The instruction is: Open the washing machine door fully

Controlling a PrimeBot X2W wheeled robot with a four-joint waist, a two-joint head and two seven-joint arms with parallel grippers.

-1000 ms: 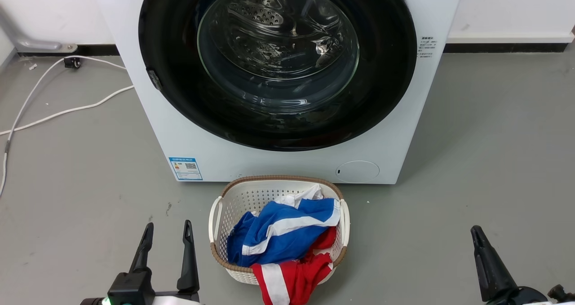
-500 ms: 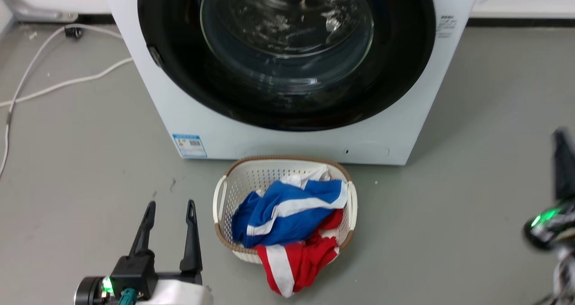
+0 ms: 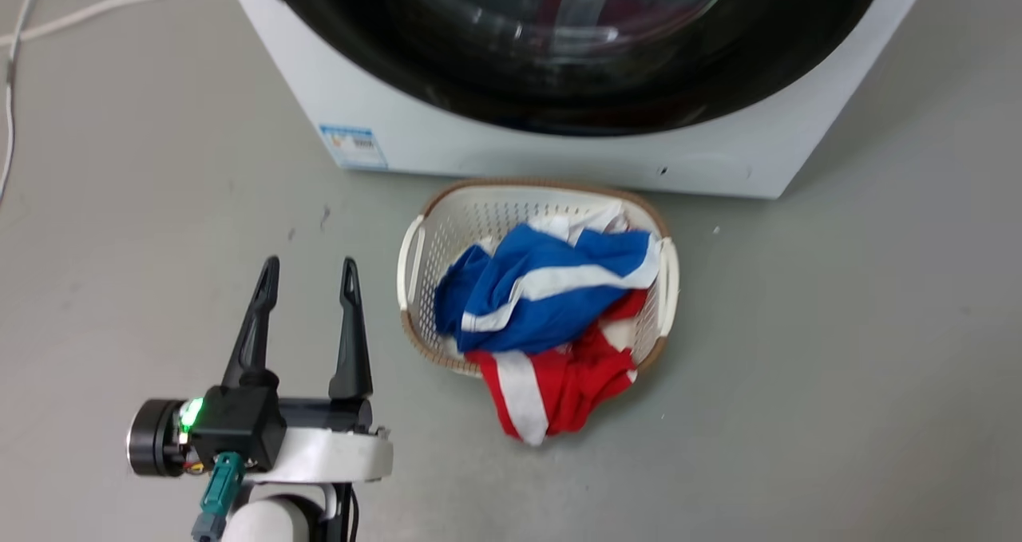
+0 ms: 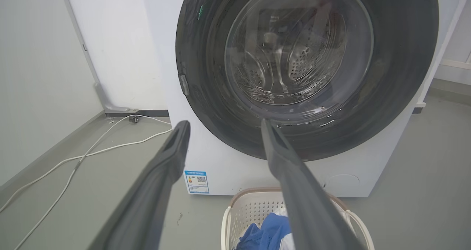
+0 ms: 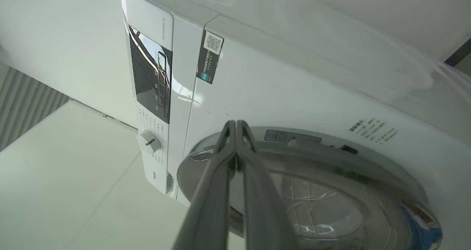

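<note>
**Head view: door lying closed, left claw released, right claw clenched**

In the head view, the white front-loading washing machine (image 3: 447,139) is standing at twelve o'clock. Its large round glossy black door with the clear glass window (image 3: 559,87) is lying flush against the machine's front. A small blue label (image 3: 354,144) is showing at the door's eight o'clock.

The left claw (image 3: 308,269) is hovering over the grey floor (image 3: 798,366) at seven o'clock. Its fingers are released and spread, pointing toward twelve, well apart from the door.

At the claw's three o'clock, a white perforated plastic basket with a brown woven rim (image 3: 409,255) is sitting on the floor just beside the machine's base. It is holding a blue-and-white garment (image 3: 543,302) and a red-and-white garment (image 3: 559,382); the latter is spilling over the rim at six o'clock. White cables (image 3: 104,3) are trailing across the floor at eleven o'clock.

In the right wrist view, the right claw (image 5: 235,125) is clenched, its fingertips meeting. The tips are lining up with the door's rim, but I cannot tell whether they are touching it. A round white knob (image 5: 149,142) is sitting at nine o'clock of the tips.
</note>
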